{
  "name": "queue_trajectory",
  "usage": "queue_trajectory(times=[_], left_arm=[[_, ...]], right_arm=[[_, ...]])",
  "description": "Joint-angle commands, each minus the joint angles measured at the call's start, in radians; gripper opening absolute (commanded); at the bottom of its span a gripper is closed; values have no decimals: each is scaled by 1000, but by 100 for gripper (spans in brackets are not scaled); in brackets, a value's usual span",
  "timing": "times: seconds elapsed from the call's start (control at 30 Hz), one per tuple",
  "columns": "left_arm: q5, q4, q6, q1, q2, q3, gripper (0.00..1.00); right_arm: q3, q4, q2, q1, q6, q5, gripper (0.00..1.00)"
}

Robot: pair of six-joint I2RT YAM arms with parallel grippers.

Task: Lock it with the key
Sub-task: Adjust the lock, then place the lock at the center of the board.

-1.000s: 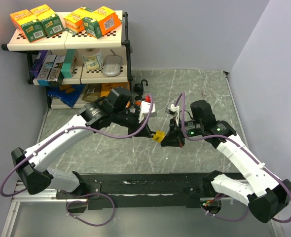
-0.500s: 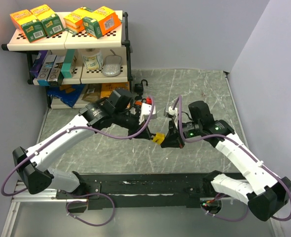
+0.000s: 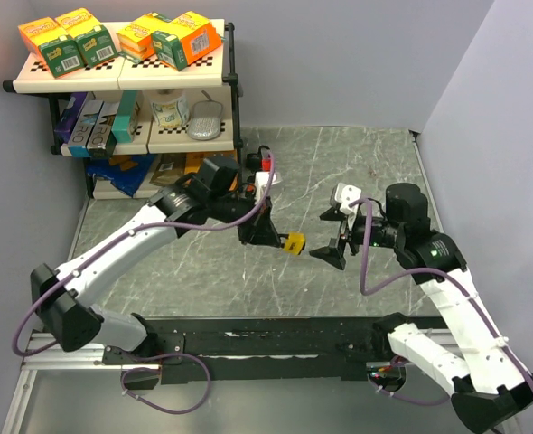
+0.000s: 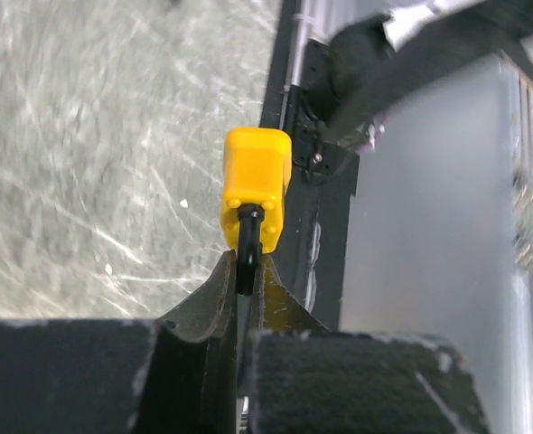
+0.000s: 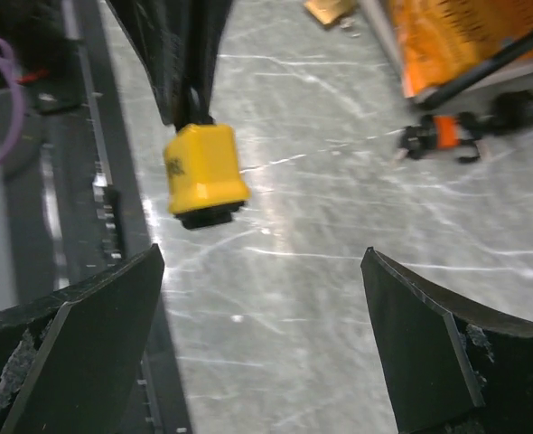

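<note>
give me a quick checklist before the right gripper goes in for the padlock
1. Left gripper hold on the yellow padlock: ok, fingers shut on its black shackle, padlock off the table.
2. Right gripper free: ok, jaws wide apart with nothing between them.
3. Right gripper lined up: not ok, in the right wrist view the padlock sits toward one finger, not centred.
4. Key in the padlock: cannot tell, only a dark piece shows at its bottom end.
5. Shackle pushed home: cannot tell, the left fingers hide it.
</note>
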Motion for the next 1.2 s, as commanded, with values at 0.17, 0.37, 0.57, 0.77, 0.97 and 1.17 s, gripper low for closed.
queue_trajectory(times=[0.17, 0.37, 0.57, 0.77, 0.97, 1.17], left_arm=[[-100, 151, -370, 5, 81, 85, 1], [-63, 168, -419, 14, 96, 83, 1], [-45, 174, -433, 23, 85, 67, 1], [-31, 183, -448, 36, 81, 45, 1], [-20, 178, -451, 43, 98, 43, 1], [-29, 183, -453, 43, 110, 50, 1]], right_arm=[[-4, 191, -21, 188, -120, 225, 99], [-41, 236, 42, 242, -258, 315, 99], [-92, 288, 79, 285, -380, 362, 96], [-122, 332, 79, 314, -411, 399, 81], [-127, 345, 70, 328, -419, 407, 76], [-127, 336, 73, 328, -427, 423, 56]])
